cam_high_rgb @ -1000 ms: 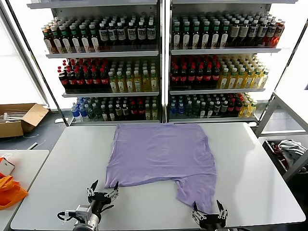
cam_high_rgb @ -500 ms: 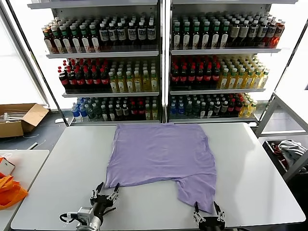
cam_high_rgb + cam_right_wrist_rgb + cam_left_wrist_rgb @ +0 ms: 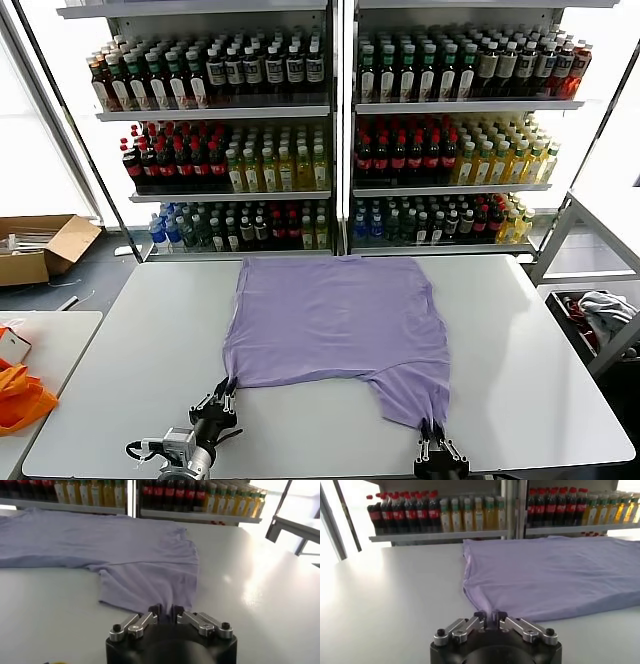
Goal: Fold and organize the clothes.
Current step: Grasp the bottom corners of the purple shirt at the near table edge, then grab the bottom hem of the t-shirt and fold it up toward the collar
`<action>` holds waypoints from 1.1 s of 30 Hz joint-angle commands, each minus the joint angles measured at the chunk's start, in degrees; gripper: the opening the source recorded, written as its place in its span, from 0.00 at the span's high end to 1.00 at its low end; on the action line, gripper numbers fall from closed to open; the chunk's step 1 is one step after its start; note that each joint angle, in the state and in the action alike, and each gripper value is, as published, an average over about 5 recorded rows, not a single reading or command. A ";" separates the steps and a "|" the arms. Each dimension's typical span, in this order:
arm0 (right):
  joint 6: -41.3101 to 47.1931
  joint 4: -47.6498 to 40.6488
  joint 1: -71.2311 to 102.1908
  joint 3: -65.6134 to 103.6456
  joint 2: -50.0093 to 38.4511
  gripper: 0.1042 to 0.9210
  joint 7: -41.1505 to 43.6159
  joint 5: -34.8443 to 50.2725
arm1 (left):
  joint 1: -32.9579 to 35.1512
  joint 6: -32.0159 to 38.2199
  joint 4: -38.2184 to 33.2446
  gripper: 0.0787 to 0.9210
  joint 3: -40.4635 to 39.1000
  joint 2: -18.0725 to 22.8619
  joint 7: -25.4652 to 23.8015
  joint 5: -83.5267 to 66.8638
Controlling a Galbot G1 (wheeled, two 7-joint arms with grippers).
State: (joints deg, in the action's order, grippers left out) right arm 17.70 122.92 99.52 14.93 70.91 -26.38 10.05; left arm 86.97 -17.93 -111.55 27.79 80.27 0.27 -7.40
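Left gripper (image 3: pixel 224 392) and right gripper (image 3: pixel 434 437) are both low at the near edge, fingers (image 3: pixel 481 618) pinched closed.

Right pincer (image 3: pixel 436 446) body cut off by frame edge; T-shirt (image 3: pixel 335 315) print perhaps underneath.

No legible text, bottle labels (image 3: pixel 270 160) on shelves too small to read

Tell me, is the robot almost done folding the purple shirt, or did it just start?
Just starting. Done: the T-shirt lies spread flat on the white table, with no fold in it yet. In hand: the left gripper pinches the shirt's near corner, and the right gripper pinches the edge of the sleeve nearest the robot. Left: every fold, then tidying it away.
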 commanded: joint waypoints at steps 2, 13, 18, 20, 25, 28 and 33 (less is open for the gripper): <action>-1.37 0.33 -0.09 0.29 0.03 1.00 0.43 -0.42 | -0.06 0.53 0.70 0.99 -0.07 0.04 -0.13 0.10; -5.04 3.19 -2.12 2.19 0.90 1.00 3.18 -2.74 | -0.96 5.80 -0.83 0.99 -0.41 0.62 0.37 -0.48; -5.20 3.03 -3.24 3.18 0.74 1.00 3.92 -2.44 | -1.76 7.18 -1.02 0.99 -0.55 0.93 0.49 -1.13; -5.32 2.66 -3.84 3.48 0.71 1.00 4.27 -2.18 | -2.23 7.45 -0.95 0.99 -0.53 0.94 0.56 -1.55; -5.49 0.81 -6.75 4.06 0.94 1.00 5.24 -1.66 | -3.85 8.05 -0.30 0.99 -0.81 0.79 0.82 -2.75; -5.34 0.01 -9.09 4.69 1.20 1.00 5.74 -0.74 | -5.17 8.66 0.34 0.99 -1.09 0.62 0.89 -3.45; -5.04 -1.45 -15.19 6.20 1.58 1.00 6.64 1.93 | -7.55 9.09 1.65 0.99 -1.25 -0.08 1.10 -4.81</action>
State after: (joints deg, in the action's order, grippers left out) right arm 12.99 122.44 89.87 20.23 72.45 -20.55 10.38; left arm 81.25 -9.66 -110.38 26.64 80.26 1.35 -11.13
